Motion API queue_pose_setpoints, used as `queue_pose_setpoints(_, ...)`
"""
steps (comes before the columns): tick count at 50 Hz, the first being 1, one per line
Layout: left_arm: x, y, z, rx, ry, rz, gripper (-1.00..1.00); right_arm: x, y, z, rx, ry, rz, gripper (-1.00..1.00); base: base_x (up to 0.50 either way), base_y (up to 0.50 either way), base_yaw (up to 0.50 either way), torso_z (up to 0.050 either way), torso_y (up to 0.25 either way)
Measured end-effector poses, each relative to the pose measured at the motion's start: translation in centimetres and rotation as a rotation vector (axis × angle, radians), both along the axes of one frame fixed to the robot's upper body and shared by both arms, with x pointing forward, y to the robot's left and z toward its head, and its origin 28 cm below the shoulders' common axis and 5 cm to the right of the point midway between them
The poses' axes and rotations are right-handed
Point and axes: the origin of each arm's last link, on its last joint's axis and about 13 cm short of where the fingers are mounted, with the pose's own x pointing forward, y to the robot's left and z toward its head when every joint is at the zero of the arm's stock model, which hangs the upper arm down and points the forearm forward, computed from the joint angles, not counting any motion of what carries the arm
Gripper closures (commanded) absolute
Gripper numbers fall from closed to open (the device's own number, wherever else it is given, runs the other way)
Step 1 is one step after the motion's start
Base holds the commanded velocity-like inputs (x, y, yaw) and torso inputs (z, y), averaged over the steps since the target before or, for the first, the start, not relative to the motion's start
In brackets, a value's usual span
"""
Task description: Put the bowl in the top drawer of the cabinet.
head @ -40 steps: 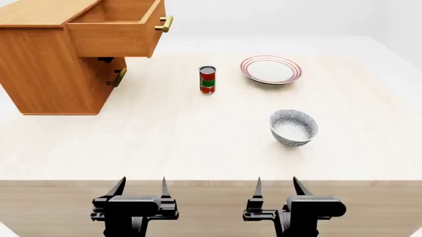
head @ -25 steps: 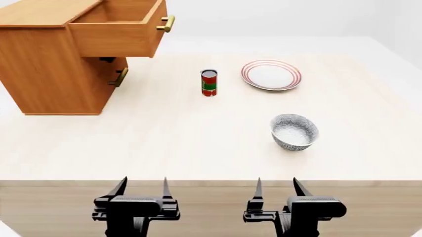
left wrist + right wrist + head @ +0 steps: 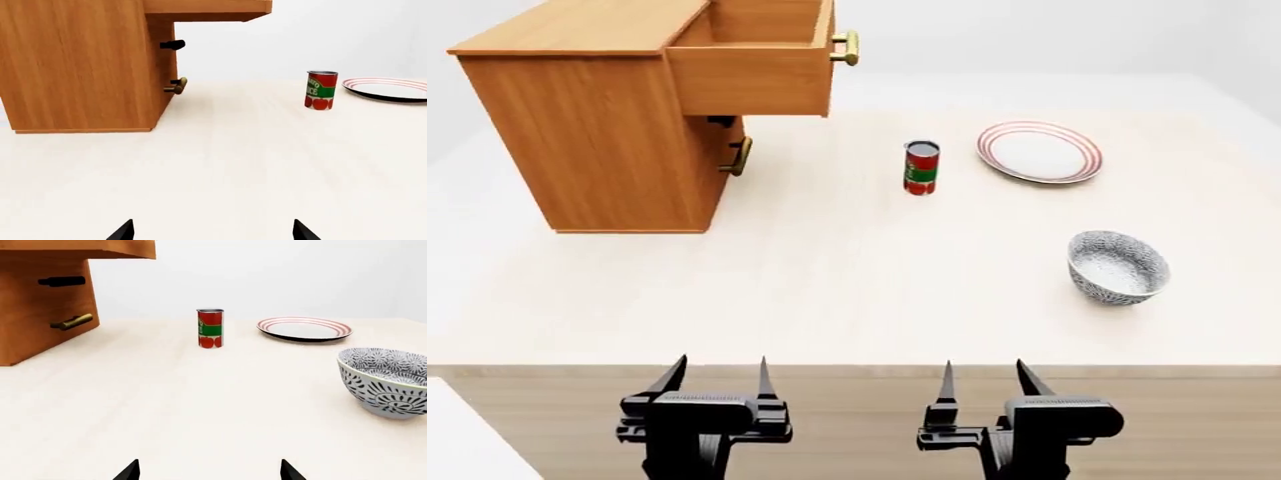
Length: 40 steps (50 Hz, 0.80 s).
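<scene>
- The left end effector (image 3: 715, 372) is hovering released at the near edge of the worktop (image 3: 827, 280), its 2 fingers spread and gripping nothing
- The right end effector (image 3: 982, 372) is sitting beside it, likewise released and empty, fingers apart
- The bowl (image 3: 1117, 266) is resting upright on the worktop toward the right, well apart from both end effectors; in the right wrist view it is showing a dark blue-grey pattern on its outside
- The top drawer (image 3: 754, 70) is standing pulled out from the cabinet (image 3: 614, 140), its brass bar handle (image 3: 846, 48) facing right
- The lower drawer is sitting closed beneath it, with its own brass handle (image 3: 739, 156)
- A red and green can (image 3: 921, 167) is standing upright between the cabinet and a red-rimmed white plate (image 3: 1040, 152), apart from both
- The plate is lying flat beyond the bowl, not touching it
</scene>
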Motion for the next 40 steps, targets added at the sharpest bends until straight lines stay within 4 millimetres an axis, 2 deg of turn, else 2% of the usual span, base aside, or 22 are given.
queue_pose_setpoints(19,0.1,0.1,0.1,-0.002,-0.001,0.000,-1.00,0.0,0.0,0.0,0.002,0.005,0.004,-1.00,0.00,0.43,0.00,0.000,0.000)
queue_pose_setpoints(32,-0.2,0.1,0.5,-0.004,0.006,-0.011,-1.00,0.2,0.0,0.4,0.008,0.012,-0.013,-1.00,0.00,0.00,0.00,0.000,0.000)
queue_pose_setpoints(40,-0.2,0.1,2.3,-0.018,-0.023,-0.027,-1.00,0.2,-0.3,1.8,0.009,0.003,-0.032,-1.00,0.00,0.00,0.00,0.000,0.000)
